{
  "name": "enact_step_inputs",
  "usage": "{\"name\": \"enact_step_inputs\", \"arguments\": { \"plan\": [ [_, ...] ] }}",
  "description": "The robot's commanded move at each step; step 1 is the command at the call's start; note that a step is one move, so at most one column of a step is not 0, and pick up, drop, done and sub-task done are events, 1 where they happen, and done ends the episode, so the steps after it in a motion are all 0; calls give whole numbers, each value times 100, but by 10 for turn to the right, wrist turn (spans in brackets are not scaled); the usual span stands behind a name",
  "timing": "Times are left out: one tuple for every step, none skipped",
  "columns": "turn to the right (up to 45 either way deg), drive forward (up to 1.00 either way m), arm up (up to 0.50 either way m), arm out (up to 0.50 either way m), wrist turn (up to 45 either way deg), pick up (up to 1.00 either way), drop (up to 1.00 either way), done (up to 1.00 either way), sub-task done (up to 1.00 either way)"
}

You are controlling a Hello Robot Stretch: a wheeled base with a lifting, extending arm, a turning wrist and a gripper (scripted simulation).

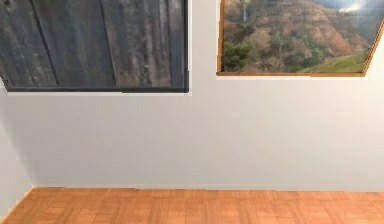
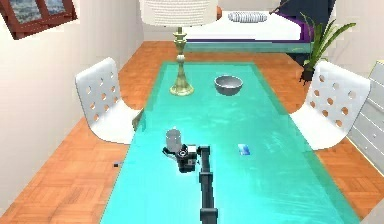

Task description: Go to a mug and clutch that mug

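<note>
On the near-left part of the long turquoise glass-topped table [image 2: 285,130], a small grey cylindrical mug [image 2: 174,138] is being shown standing upright, its long axis vertical. Just on its near side, the robot's dark two-fingered gripper [image 2: 182,156] is being carried at the far end of the dark square arm bar [image 2: 206,190], which is rising from the arm side view's bottom edge. From the fingers the mug is lying slightly farther out and a touch to the left, very close; whether contact is being made cannot be told. The state of the fingers cannot be told either, and since the mug is standing on the tabletop right at the gripper's end, it cannot be told whether anything is being held. The coming move is being judged as a short reach outward and leftward, with care that the mug is not tipped. Nothing can be made out inside the mug. Farther along the table a round grey metal bowl [image 2: 229,85] is being shown right of a brass-stemmed lamp with a white shade [image 2: 181,62]; nothing is being seen in the bowl. Ahead of the robot, a white wall [image 1: 200,130] is being faced
</note>
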Motion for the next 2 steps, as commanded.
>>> {"name": "enact_step_inputs", "arguments": {
  "plan": [
    [0, 0, 10, 0, 0, 0, 0, 0, 0],
    [0, 0, 0, 0, 0, 0, 0, 100, 0]
  ]
}}
